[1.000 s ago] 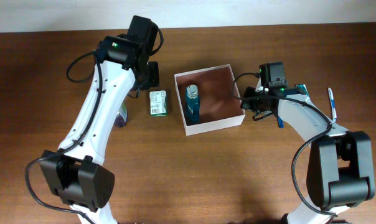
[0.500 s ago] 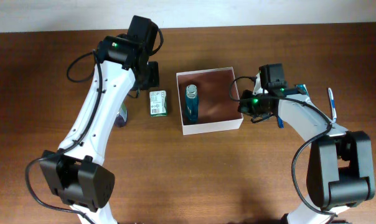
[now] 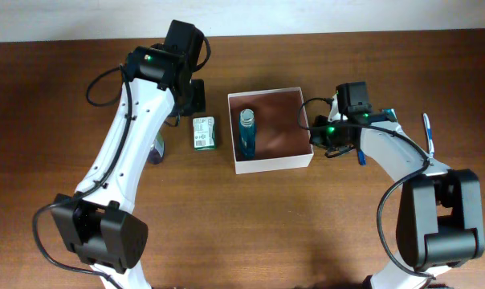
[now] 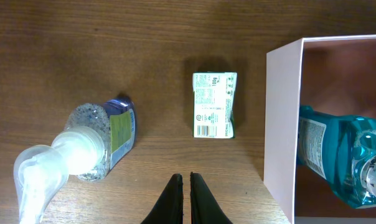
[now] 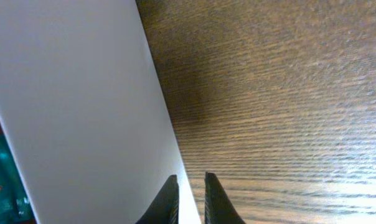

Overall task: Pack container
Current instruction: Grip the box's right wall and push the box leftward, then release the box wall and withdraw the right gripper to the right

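The container (image 3: 272,164), a square white box with a reddish-brown inside, sits mid-table with a blue bottle (image 3: 248,132) standing in it. My right gripper (image 3: 314,138) is at its right wall. In the right wrist view the gripper (image 5: 188,180) is slightly open, by the bottom edge of the white wall (image 5: 76,112). My left gripper (image 4: 185,178) is shut and empty, hovering over bare wood. It is between a clear pump bottle (image 4: 91,146) and a small green-and-white box (image 4: 215,104). The container wall (image 4: 281,124) stands to its right.
A toothbrush (image 3: 426,132) and a small blue item (image 3: 360,157) lie beside the right arm. In the overhead view the pump bottle (image 3: 156,152) is half hidden under the left arm, and the green-and-white box (image 3: 203,132) lies just left of the container.
The container has turned slightly with my right gripper on its wall. That gripper's jaws have since parted a little. The left arm has not moved.
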### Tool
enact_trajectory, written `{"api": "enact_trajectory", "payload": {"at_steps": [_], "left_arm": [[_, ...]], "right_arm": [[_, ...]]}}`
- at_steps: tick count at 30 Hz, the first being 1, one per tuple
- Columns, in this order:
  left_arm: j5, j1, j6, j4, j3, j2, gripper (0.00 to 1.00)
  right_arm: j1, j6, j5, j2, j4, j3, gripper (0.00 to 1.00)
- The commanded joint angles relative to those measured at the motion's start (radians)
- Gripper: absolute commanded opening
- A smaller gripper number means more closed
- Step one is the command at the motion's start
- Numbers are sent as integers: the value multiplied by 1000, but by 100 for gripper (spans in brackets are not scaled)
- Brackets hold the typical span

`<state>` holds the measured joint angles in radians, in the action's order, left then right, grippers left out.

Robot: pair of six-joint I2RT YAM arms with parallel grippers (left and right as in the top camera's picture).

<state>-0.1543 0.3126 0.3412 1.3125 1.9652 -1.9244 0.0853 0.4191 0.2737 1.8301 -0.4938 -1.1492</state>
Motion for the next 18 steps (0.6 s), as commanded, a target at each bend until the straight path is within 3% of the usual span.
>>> {"api": "enact_trajectory", "payload": {"at_steps": [1, 18], "left_arm": [[-4, -3, 3, -3, -1, -8, 7], [-3, -3, 3, 2, -1, -18, 7]], "right_arm": [[-7, 9, 86, 9, 2, -19, 10], [-14, 8, 94, 9, 3, -19, 14]]}}
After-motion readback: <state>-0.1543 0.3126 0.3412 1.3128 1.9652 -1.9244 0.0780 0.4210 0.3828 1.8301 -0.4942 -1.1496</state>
